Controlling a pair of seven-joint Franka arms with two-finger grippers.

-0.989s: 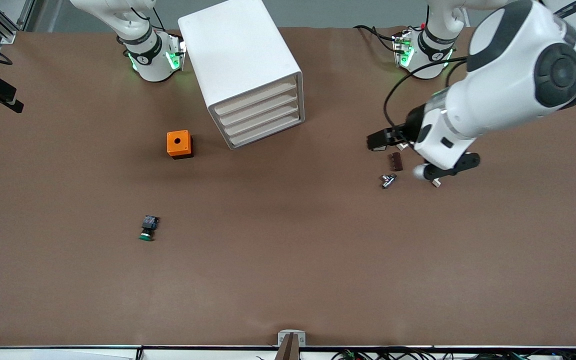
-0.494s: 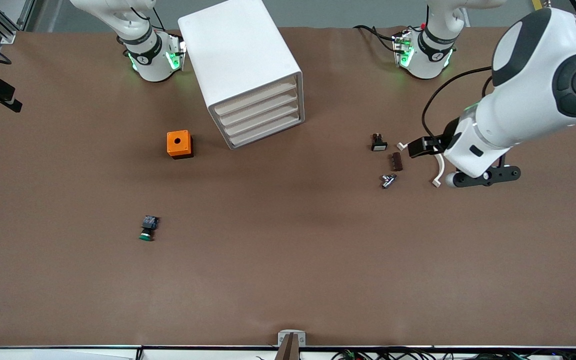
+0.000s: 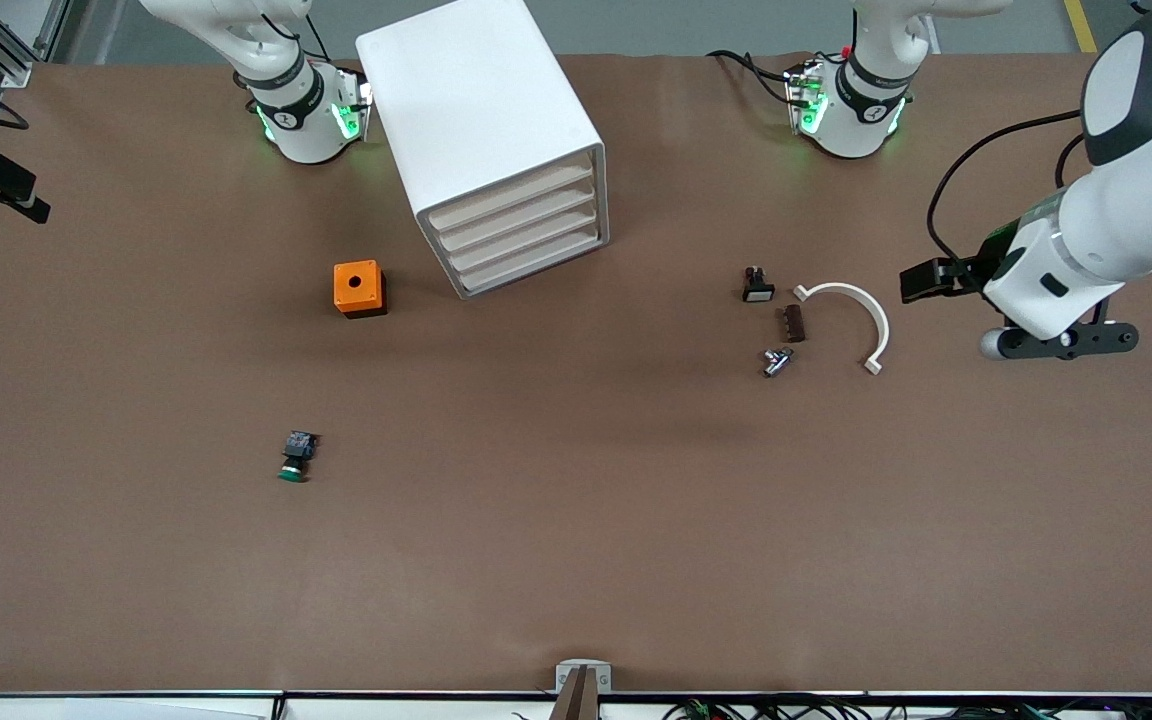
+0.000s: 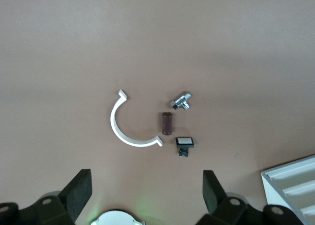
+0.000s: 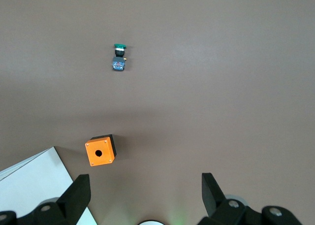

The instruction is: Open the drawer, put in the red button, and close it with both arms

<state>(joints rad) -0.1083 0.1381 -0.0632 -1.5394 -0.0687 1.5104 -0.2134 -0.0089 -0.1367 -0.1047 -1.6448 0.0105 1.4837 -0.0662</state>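
Grippers both open, empty: my left gripper [image 4: 146,195] over table [image 3: 576,560] nr white clip [image 3: 861,310]; right gripper [image 5: 145,198] waits high above table.

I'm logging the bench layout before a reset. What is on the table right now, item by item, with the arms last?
drawer cabinet: 1, white, four drawers all shut, between the arm bases.
orange box: 1, orange with a round hole on top, beside the cabinet toward the right arm's end.
green button: 1, green cap on dark body, nearer the front camera than the orange box.
white-faced switch: 1, black and white, toward the left arm's end.
brown block: 1, dark brown, beside the switch.
metal fitting: 1, silver, nearer the camera than the block.
curved clip: 1, white half-ring, beside the block.
red button: none visible.
left gripper: open, empty, above the clip cluster.
right gripper: open, empty, high above the table.
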